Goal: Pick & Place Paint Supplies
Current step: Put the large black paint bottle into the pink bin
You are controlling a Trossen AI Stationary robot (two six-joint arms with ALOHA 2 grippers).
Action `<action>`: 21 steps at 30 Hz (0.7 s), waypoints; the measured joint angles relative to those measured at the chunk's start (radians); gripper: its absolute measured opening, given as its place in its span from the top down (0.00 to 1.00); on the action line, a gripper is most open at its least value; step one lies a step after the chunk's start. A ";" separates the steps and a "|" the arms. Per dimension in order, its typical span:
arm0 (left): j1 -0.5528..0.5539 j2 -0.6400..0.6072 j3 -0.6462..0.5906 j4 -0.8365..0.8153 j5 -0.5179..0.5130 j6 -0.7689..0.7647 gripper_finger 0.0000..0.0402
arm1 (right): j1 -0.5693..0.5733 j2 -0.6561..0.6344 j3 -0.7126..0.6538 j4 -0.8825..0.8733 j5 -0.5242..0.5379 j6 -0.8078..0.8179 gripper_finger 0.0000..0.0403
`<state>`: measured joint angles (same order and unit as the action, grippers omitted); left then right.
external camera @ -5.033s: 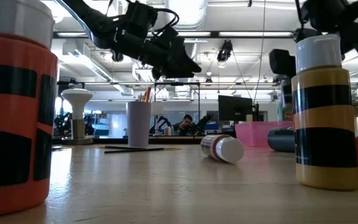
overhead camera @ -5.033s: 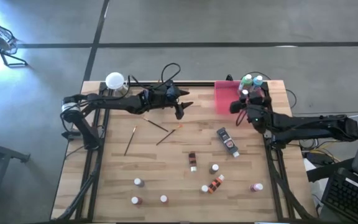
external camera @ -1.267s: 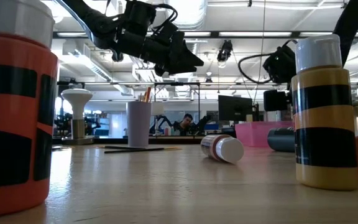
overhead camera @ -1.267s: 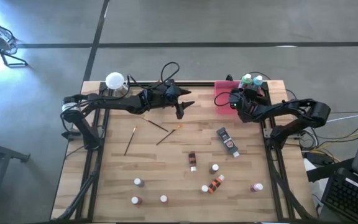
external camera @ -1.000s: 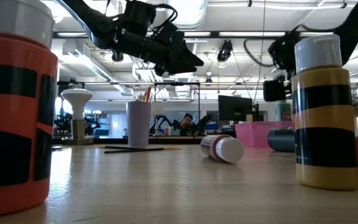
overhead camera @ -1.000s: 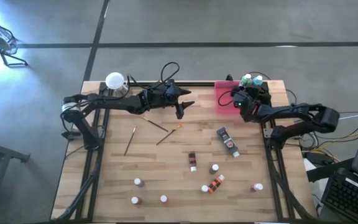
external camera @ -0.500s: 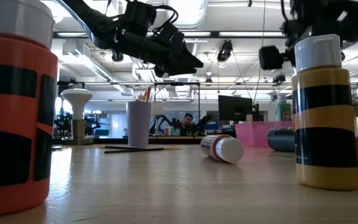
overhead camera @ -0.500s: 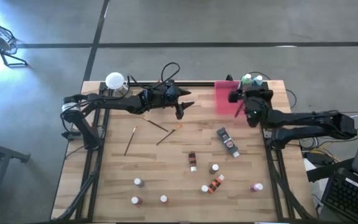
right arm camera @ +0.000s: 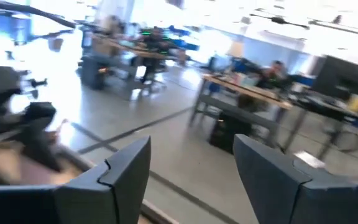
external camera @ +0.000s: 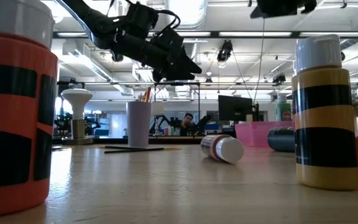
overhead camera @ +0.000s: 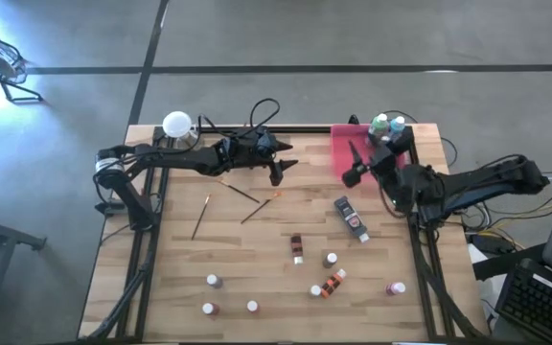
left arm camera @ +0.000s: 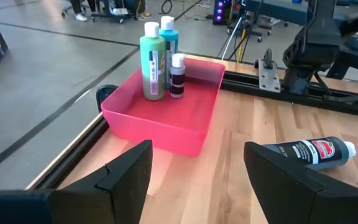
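My left gripper hangs open and empty above the table's far middle, facing the pink tray. A green bottle, a blue bottle and a small dark bottle stand upright in that tray. A dark tube lies flat on the wood. Small white-capped bottles are scattered toward the near edge. Thin brushes lie flat left of centre. My right gripper is open and empty, raised high over the tray's near left corner.
A lilac cup with brushes in it and a white lamp-like object stand near the far left edge. More bottles sit near the near edge. Cables loop behind the left arm.
My right gripper has risen high over the pink tray's left side, tipping up until its wrist camera looks level into the room. The small dark bottle has been set down in the tray; the green and blue ones have stayed put.
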<state>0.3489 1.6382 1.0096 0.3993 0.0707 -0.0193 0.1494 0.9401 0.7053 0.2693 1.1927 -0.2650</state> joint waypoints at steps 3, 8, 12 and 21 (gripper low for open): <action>-0.002 0.000 0.000 -0.006 0.022 0.000 0.35 | 0.064 0.013 0.079 -0.203 0.000 0.132 0.46; -0.015 0.000 0.000 -0.016 0.052 0.001 0.35 | 0.136 0.039 0.226 -0.742 -0.107 0.619 0.48; -0.027 0.000 0.000 -0.034 0.079 0.034 0.35 | 0.152 0.065 0.342 -1.085 -0.316 0.957 0.50; -0.072 0.000 0.000 -0.038 0.121 0.107 0.35 | 0.163 0.150 0.415 -1.416 -0.552 1.212 0.53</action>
<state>0.2772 1.6386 1.0096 0.3615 0.1913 0.0881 0.3122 1.0906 1.1198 -1.1467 0.6410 0.9467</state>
